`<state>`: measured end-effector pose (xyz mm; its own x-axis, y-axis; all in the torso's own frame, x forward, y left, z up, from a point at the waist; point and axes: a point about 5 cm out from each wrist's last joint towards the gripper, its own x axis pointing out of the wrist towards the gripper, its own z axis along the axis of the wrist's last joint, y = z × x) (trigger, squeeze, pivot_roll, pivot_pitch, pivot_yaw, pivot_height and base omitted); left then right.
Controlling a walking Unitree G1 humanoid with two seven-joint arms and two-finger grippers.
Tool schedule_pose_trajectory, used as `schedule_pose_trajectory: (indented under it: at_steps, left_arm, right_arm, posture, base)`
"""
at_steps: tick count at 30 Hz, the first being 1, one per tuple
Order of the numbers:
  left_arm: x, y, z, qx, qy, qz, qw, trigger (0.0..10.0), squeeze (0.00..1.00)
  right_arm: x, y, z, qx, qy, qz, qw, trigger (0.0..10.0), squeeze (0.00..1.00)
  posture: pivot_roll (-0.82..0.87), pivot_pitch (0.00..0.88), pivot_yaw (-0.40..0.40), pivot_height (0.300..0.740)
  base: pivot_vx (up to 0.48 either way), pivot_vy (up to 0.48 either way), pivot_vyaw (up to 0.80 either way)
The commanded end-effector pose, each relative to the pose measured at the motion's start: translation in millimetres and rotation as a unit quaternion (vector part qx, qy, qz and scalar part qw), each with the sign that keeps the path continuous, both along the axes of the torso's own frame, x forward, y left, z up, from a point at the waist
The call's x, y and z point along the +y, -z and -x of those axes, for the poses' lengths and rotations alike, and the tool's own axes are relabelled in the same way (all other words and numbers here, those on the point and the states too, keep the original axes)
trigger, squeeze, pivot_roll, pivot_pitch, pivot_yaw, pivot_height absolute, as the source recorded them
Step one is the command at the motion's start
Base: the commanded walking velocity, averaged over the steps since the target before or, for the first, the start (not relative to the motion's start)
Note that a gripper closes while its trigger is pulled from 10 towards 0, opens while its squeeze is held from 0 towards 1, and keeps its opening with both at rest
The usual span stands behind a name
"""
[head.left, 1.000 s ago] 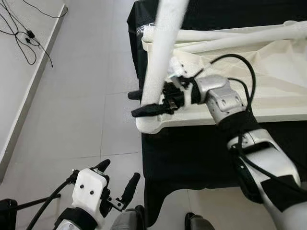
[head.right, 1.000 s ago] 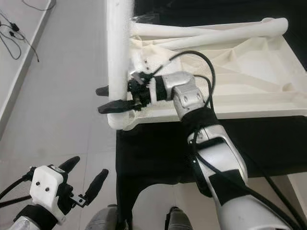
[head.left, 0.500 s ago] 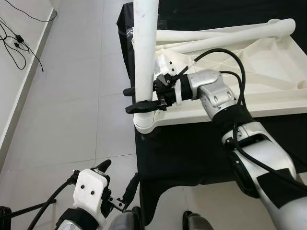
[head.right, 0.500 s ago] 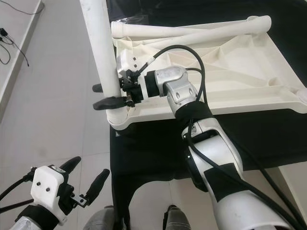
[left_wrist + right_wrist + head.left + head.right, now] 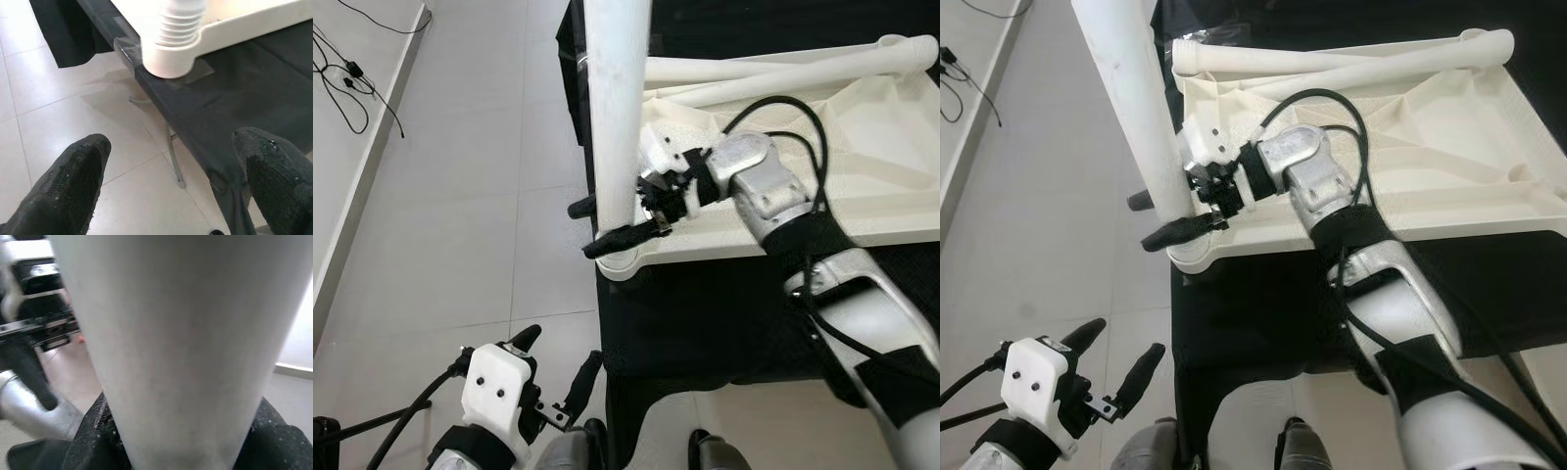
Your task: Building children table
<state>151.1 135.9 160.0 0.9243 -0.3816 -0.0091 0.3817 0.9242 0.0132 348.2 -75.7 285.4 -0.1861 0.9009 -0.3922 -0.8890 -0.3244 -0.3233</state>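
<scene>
A white children's table top lies upside down on a black-draped stand. One white leg stands upright in the top's near-left corner socket. My right gripper is shut on this leg just above the socket; close up, the leg sits between both black fingers. Ribbed threads of the leg's end show above the socket. Two more white legs lie along the top's far edge. My left gripper is held beside the stand, higher than the table top, open and empty.
Grey floor tiles spread to the left of the stand. Black cables lie by the wall's baseboard at far left. A thin metal stand leg reaches the floor under the draped corner.
The head camera shifted. My right gripper stayed shut on the leg while its wrist turned, so its fingers now slant downward. The leg's lean changed slightly. The left arm is unchanged.
</scene>
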Motion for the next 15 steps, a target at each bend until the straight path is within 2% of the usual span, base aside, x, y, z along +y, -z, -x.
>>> schedule_pose_trajectory:
  at_steps: [1, 3, 10, 15]
  left_arm:
    - [1.4, 3, 2.9, 0.010, -0.005, -0.002, 1.000, 10.0, 0.00]
    - [1.6, 3, 2.2, 0.010, -0.006, -0.001, 1.000, 10.0, 0.00]
    - [1.8, 3, 1.3, 0.009, -0.007, 0.001, 1.000, 10.0, 0.00]
    - [2.1, 3, 0.7, 0.008, -0.008, 0.003, 1.000, 10.0, 0.00]
  right_arm:
    - [-8.1, 45, 1.9, 0.088, 0.006, 0.084, 0.993, 10.0, 0.00]
    - [-14.1, 40, 6.2, 0.094, -0.001, 0.093, 0.991, 10.0, 0.00]
    - [-18.5, 39, 10.2, 0.103, -0.008, 0.095, 0.990, 10.0, 0.00]
    - [-24.7, 36, 24.1, 0.143, -0.036, 0.079, 0.986, 10.0, 0.00]
  posture:
    - [0.08, 0.347, 0.046, 0.740]
    - [0.07, 0.345, 0.044, 0.740]
    - [0.07, 0.343, 0.044, 0.740]
    - [0.08, 0.343, 0.042, 0.740]
  base:
    - [0.000, 0.000, 0.00]
    - [0.000, 0.000, 0.00]
    - [0.000, 0.000, 0.00]
    - [0.000, 0.000, 0.00]
